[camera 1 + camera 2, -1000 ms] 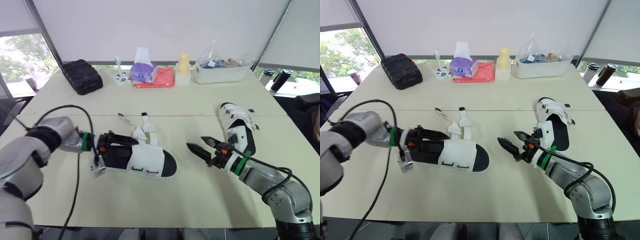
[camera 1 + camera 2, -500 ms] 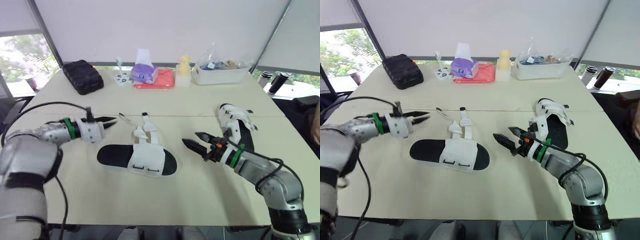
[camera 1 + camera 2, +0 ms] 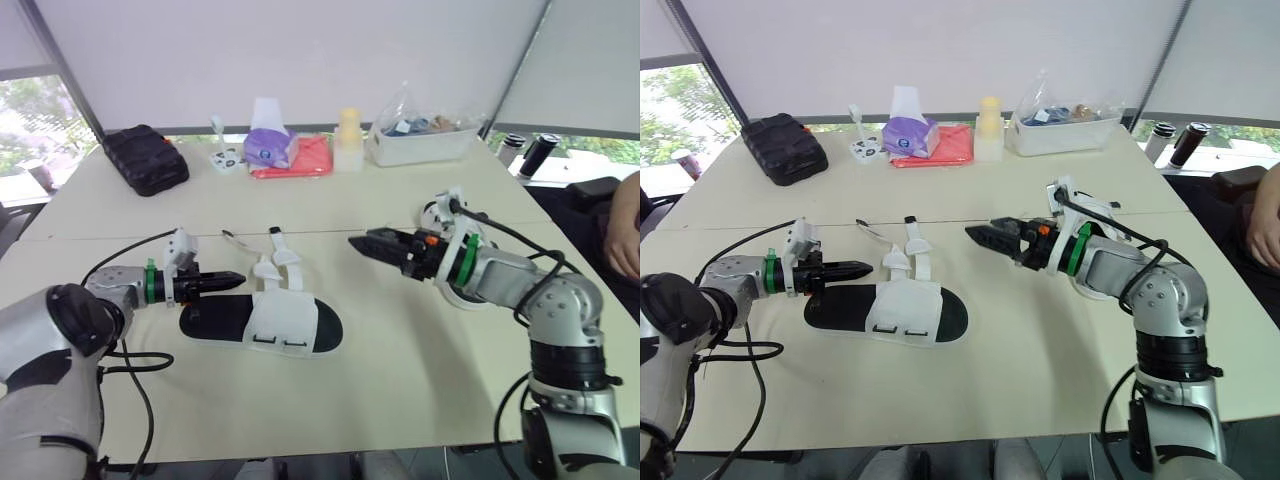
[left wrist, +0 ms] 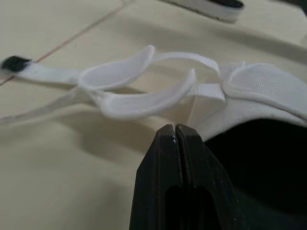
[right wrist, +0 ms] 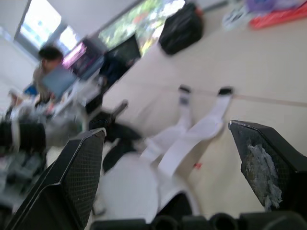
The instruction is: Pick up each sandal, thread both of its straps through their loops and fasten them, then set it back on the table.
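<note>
The second sandal (image 3: 436,210) is mostly hidden behind the right arm, so its fastening cannot be judged. The near sandal (image 3: 290,325) lies flat on the table (image 3: 400,350), its straps (image 3: 280,255) loose. The left claw (image 3: 236,276), clenched on nothing, sits just beside its footbed. The right claw (image 3: 362,243) hovers spread wide. The tissue pack (image 3: 268,147) print is too small to read

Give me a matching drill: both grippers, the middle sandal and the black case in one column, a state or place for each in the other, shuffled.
1. left gripper
2. right gripper
3. middle sandal
4. black case

A. fingers open
B. far left part of the table
C. fingers shut
D. straps unfastened, lying loose

Pairs: 1-C, 2-A, 3-D, 4-B
</note>
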### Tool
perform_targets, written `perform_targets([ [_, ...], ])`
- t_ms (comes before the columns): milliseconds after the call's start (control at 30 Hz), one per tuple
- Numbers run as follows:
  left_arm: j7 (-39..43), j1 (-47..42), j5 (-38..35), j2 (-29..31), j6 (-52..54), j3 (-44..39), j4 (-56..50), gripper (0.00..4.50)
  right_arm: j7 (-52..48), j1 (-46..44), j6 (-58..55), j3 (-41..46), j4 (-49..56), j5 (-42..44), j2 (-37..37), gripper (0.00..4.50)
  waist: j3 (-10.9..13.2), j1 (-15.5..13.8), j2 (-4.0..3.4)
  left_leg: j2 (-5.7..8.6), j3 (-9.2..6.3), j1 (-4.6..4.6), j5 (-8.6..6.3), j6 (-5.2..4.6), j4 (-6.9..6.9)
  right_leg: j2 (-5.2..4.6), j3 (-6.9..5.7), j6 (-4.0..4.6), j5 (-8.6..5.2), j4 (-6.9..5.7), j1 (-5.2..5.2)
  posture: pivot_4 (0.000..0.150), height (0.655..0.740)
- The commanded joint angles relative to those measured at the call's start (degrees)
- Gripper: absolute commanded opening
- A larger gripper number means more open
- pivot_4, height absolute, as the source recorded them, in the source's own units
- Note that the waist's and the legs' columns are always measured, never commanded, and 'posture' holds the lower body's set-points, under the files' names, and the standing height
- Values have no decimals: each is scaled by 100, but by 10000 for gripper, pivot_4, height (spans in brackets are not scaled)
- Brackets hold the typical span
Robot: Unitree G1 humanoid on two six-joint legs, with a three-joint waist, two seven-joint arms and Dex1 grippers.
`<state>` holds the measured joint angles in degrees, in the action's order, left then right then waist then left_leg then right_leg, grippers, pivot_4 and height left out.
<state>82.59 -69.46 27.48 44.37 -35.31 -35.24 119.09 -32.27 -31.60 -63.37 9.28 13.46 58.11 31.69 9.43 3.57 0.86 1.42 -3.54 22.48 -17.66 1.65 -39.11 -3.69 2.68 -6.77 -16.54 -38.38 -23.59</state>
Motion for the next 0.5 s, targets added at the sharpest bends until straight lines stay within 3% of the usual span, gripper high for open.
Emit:
perform_targets([
  [33, -136, 45, -511, 196, 334, -283, 91, 351, -598, 593, 132, -330, 921, -89, 426, 45000, 0, -29, 1, 1, 0, 0, -3, -5, -1, -1, 0, 0, 0, 1, 1, 1500, 7400],
  [100, -415, 116, -772, 216, 175, -420, 91, 351, -803, 1001, 474, -664, 1236, -518, 664, 45000, 0, -64, 1, 4, 4, 0, -4, -6, -1, -8, 1, -1, 0, 7, 2, 1500, 7400],
  [200, -1009, 201, -978, 3, -506, -537, 91, 0, -988, 1374, 1119, -1076, 1294, -1231, 826, 37145, 1, -108, 2, 2, 8, -2, -4, -6, -6, -9, 1, -1, 0, 13, -1, 1500, 7400],
  [433, -2176, -282, -1816, -787, -598, -1308, 91, 0, -1034, 1660, 2191, -1251, 1044, -2125, 653, 2028, 2, -152, 7, 7, 10, -2, -2, -4, -12, -10, 0, -2, 1, 9, 0, 1500, 7400],
  [500, -2491, -741, -2106, -964, -210, -1552, 91, 0, -997, 1720, 2250, -1213, 1019, -2164, 590, 898, 7, -152, 15, 8, 9, 2, -2, -4, -11, -9, 0, -2, 1, 9, -6, 1500, 7400],
])
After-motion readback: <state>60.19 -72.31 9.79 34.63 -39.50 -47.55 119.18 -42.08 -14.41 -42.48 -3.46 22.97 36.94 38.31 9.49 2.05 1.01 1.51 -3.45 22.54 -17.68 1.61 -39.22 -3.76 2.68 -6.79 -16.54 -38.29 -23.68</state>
